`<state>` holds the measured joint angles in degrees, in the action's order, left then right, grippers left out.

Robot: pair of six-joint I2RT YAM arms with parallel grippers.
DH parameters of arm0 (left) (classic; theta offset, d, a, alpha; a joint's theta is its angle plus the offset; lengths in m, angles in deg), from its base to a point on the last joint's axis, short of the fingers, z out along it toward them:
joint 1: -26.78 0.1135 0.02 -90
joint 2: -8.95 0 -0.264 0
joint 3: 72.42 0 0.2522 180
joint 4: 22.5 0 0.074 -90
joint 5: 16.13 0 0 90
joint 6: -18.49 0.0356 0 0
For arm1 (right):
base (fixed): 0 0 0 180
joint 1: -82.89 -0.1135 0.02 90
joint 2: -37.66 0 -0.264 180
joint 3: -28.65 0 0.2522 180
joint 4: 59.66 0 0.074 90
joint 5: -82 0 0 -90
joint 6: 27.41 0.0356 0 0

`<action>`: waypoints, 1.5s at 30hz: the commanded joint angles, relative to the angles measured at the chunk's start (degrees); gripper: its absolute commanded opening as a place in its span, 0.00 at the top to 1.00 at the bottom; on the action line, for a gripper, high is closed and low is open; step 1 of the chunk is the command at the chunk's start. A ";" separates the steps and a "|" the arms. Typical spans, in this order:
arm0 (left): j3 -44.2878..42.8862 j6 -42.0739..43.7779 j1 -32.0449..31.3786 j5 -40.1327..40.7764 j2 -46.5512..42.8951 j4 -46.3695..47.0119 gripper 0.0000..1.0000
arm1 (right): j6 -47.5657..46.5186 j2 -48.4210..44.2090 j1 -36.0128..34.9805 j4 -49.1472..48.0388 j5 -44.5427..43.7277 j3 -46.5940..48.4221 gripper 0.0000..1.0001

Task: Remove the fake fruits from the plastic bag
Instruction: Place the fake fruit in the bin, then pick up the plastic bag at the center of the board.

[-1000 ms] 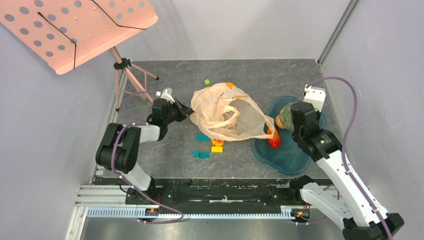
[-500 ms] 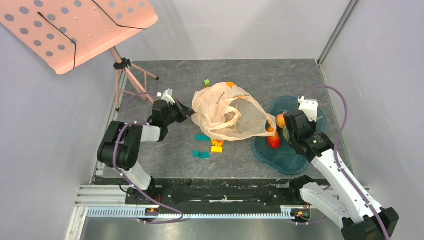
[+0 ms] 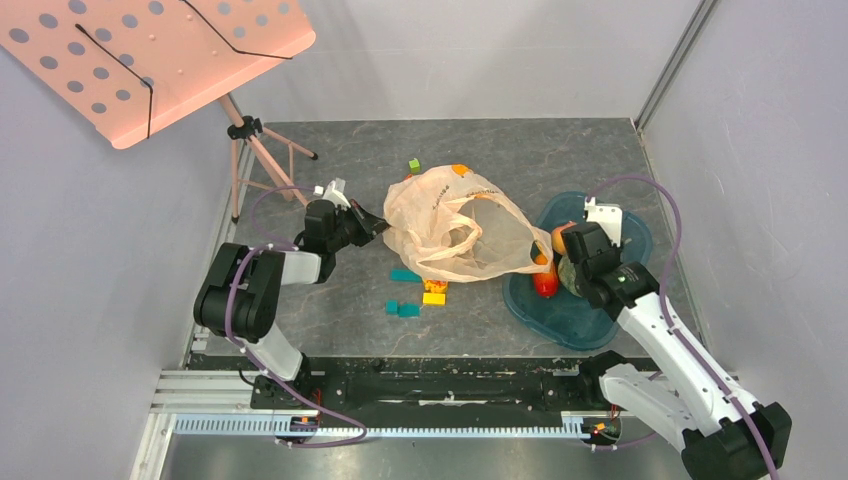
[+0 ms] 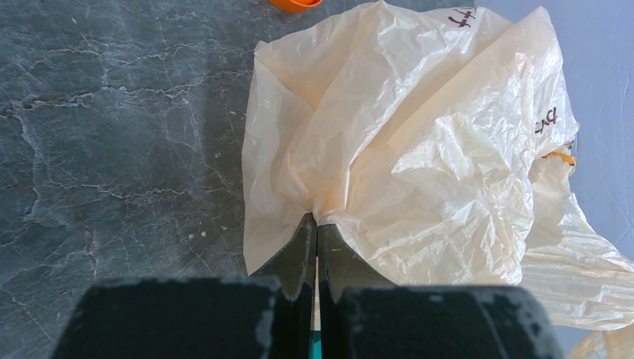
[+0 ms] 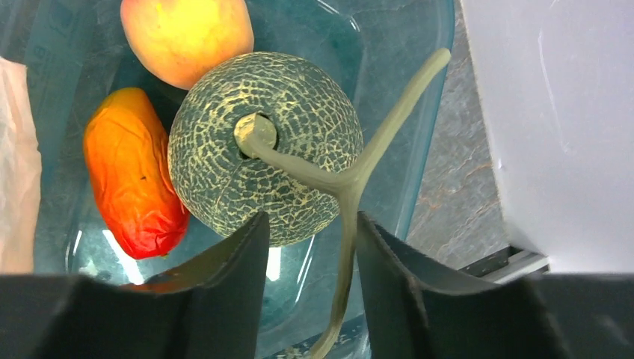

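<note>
Altogether, three fruits (image 5: 262, 142) in one tray (image 3: 590, 322), one bag (image 3: 450, 225).

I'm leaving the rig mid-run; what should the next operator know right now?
Left claw: shut on a pinch of the plastic bag.
Right claw: open, fingers either side of the netted melon's stem, above the teal tray.
Melon, orange-red fruit and yellow-peach fruit lie in that tray, outside the bag.
Done: those three are out.
Left: check the bag's inside, not fully visible; release it.
</note>
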<state>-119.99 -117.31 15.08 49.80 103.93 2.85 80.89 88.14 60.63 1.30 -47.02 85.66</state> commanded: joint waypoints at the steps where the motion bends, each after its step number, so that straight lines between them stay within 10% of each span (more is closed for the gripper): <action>1: -0.27 -1.90 0.18 0.61 -2.32 0.23 0.98 | 0.92 -2.41 0.29 -1.37 0.02 0.57 0.44; 14: -4.23 -2.09 0.19 1.44 -8.50 -6.39 0.98 | -3.04 -8.14 0.29 -1.19 -6.94 11.58 0.05; 21: -19.02 0.15 -0.12 -1.16 -15.22 -18.30 0.98 | -6.83 -12.45 0.29 -5.11 -6.77 13.08 0.04; 33: -74.90 12.62 -9.12 -20.25 -1.91 -47.06 0.98 | -9.89 -16.17 0.29 -11.90 -3.66 11.18 0.03; 45: -71.78 22.58 -13.52 -10.03 -2.50 -55.81 0.98 | -11.33 -16.60 0.29 -13.44 -4.12 8.67 0.03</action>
<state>-193.91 -100.13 1.05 34.98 101.48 -47.27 70.44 71.94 60.78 -9.49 -51.17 95.30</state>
